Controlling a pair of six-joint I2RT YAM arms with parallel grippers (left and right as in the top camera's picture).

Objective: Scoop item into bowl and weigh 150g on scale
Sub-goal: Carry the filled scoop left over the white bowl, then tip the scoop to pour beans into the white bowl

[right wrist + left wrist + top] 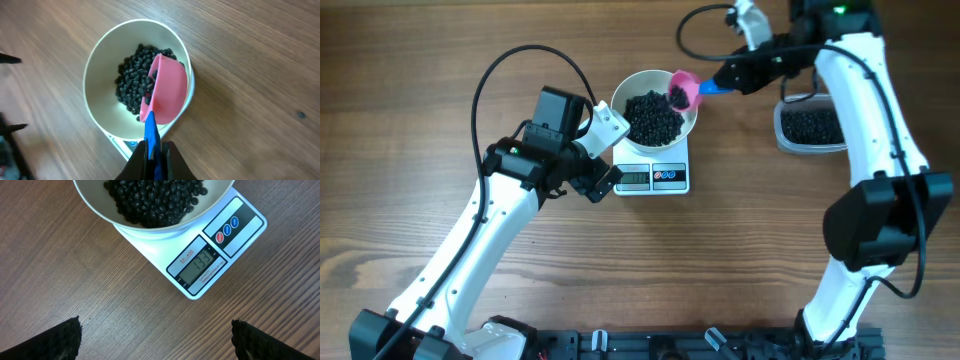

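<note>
At the left, the left gripper [156, 339] hung low over the desk [60, 280] with its jaws wide apart and nothing between them, pointed at the scale [150, 247] just to its right. Only the dark jaw tips showed in the left wrist view.

The bowl [100, 95] sat on the scale at the far middle of the desk and covered the platform, leaving only the near strip in sight. The beans [653, 118] lay heaped in it. The display [199, 266] read 133, so the load looked a little short of target and only a small top-up seemed needed.

The pink scoop [167, 90] was tipped over the bowl's right rim, mouth towards the heap. How many beans were left in it was hard to make out. The right gripper [152, 150] had its jaws shut on the thin blue handle [151, 127], a sensible place to hold it.

The beans looked hard, smooth and tiny. They would likely roll and scatter, so only the scoop can move them, and a gentle tilt would meter them best. The scoop looked light and stiff, and might twist in a grip on so thin a handle.

At the far right, the tub [810, 128] held more beans, its right side hidden behind the right arm.
</note>
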